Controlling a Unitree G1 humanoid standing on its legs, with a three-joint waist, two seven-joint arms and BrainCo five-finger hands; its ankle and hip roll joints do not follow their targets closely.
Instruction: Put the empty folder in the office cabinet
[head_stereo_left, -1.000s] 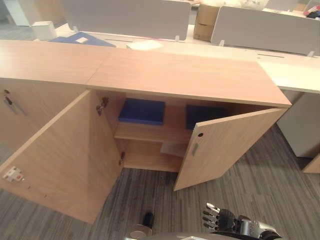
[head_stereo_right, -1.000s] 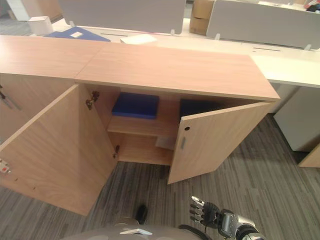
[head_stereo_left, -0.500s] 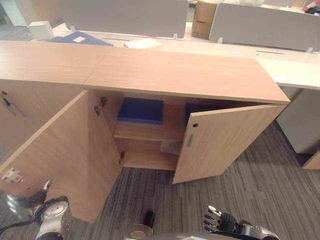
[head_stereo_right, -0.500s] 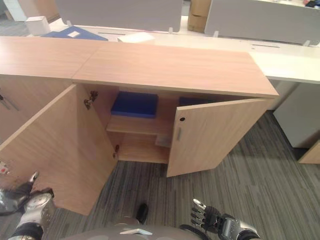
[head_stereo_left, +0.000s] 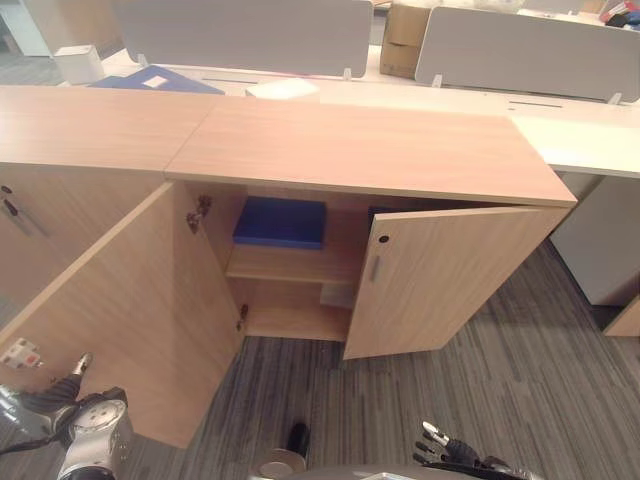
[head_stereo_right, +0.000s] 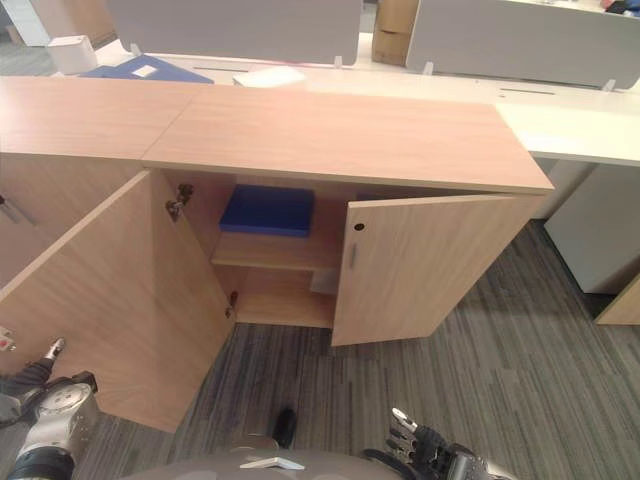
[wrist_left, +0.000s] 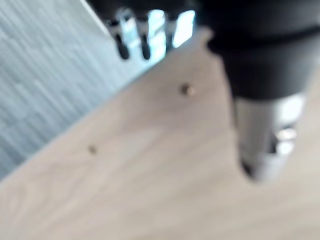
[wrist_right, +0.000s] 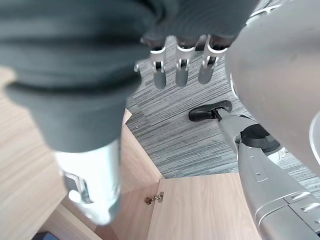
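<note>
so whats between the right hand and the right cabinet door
Bare grey striped carpet lies between the right hand and the right door, in the left eye view.

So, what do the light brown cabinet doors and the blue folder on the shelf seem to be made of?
The light brown cabinet doors look like wood-grain laminate board, matte: even printed grain, flat edges. The blue folder on the shelf seems plastic or coated card, smooth with a uniform colour; which one is unclear.
</note>
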